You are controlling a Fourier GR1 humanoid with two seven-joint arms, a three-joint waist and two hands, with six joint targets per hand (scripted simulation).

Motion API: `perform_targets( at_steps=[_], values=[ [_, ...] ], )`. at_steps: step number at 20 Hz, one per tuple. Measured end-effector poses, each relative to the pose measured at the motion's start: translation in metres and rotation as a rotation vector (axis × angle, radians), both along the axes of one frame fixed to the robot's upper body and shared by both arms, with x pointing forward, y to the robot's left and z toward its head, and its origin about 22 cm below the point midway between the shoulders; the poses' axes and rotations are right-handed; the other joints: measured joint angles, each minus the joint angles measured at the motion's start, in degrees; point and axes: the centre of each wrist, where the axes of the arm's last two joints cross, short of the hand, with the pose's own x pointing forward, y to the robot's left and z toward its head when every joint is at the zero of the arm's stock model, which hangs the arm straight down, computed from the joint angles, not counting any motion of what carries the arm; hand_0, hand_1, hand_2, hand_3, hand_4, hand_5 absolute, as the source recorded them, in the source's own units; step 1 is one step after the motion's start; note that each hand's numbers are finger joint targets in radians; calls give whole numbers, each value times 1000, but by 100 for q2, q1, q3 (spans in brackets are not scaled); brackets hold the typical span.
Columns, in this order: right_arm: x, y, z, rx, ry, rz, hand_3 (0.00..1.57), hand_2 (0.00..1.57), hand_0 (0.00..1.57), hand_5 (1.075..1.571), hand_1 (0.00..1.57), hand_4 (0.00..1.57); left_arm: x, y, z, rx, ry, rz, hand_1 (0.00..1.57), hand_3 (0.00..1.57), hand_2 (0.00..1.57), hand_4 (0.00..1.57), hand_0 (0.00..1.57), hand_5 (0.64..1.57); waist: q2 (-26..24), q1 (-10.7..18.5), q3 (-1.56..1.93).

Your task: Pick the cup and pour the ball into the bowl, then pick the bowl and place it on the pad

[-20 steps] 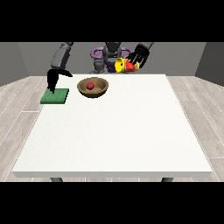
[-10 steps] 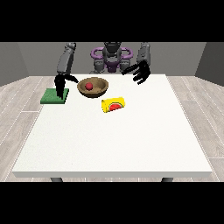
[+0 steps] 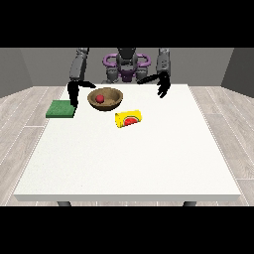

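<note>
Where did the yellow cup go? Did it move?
Yes. The yellow cup was up in the hand at the view's right; now it lies on its side on the table, in front of the bowl.

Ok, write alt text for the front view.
A red ball sits in a brown bowl on a white table, with a yellow cup on its side in front. A green pad lies at the view's left.

I see a big white table (image 3: pixel 129 158) in front of me. It has a flat top with straight edges. Dark legs (image 3: pixel 63 203) peek out under its near edge. The floor (image 3: pixel 22 114) around it is made of pale wood planks. Behind it all stands a plain grey wall (image 3: pixel 30 64).
</note>
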Motion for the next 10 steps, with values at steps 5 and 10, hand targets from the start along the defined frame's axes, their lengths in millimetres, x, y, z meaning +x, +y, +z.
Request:
perform_targets(
  at_steps=[5,10],
  values=[
    [-10,-2,-20,24,21,-23,0,0,0,1549,0,258,-2,-13,3,-1,-8,-36,0,0,0,0,0,1554,41,179,5],
    [-28,-15,-34,46,-50,-71,0,0,0,1527,0,117,0,-28,30,6,-51,-98,0,0,0,0,0,1558,160,508,-183]
  ],
)
